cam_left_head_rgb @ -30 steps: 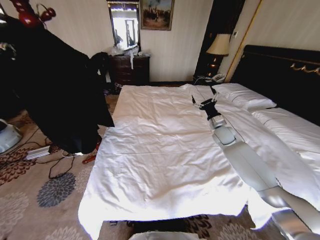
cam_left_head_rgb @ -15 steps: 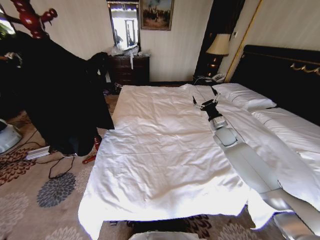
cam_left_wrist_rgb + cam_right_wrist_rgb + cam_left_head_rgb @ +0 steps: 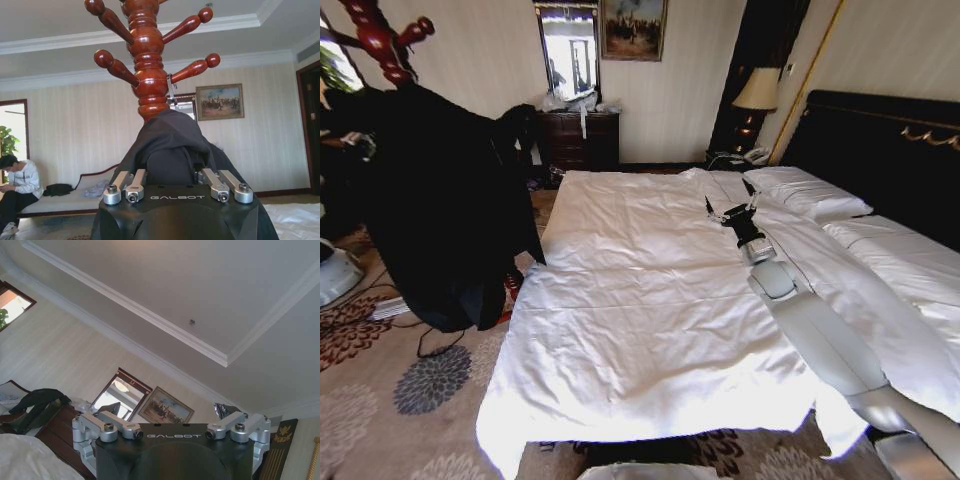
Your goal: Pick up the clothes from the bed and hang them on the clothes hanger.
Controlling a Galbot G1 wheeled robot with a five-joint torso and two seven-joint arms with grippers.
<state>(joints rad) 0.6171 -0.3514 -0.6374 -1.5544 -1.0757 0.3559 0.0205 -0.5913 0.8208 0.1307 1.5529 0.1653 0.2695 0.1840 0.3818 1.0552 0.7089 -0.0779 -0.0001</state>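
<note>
Left gripper [image 3: 172, 181]: raised at the far left of the scene, jaws partly open and still opening, letting go of a bunched fold of the clothes [image 3: 440, 220]. Fingertips buried in the black fabric, so the contact line itself is hidden.

Clothes right against that gripper and spilling down below it: collar end humped over the pole just ahead of the gripper, body and sleeves hanging in a long black drape with the hem just above the carpet [image 3: 420, 400]. Off the bed entirely.

Clothes hanger [image 3: 148, 75] directly ahead of and above the left gripper: red-brown turned pole, knobbed pegs fanning upward well over the gripper. Top of the garment sits below the lowest ring of pegs, wrapped round the pole; cannot tell if it is hooked on a peg.

Bed [image 3: 640, 300] to the right of the left gripper and well apart from it: white duvet, creased.

Right gripper [image 3: 730, 207]: arm stretched out over the bed, jaws spread, nothing between them. Duvet directly under it, pillows [image 3: 810, 195] just to its right, black headboard [image 3: 880, 150] farther right. Clothes and hanger well away to its left.
</note>
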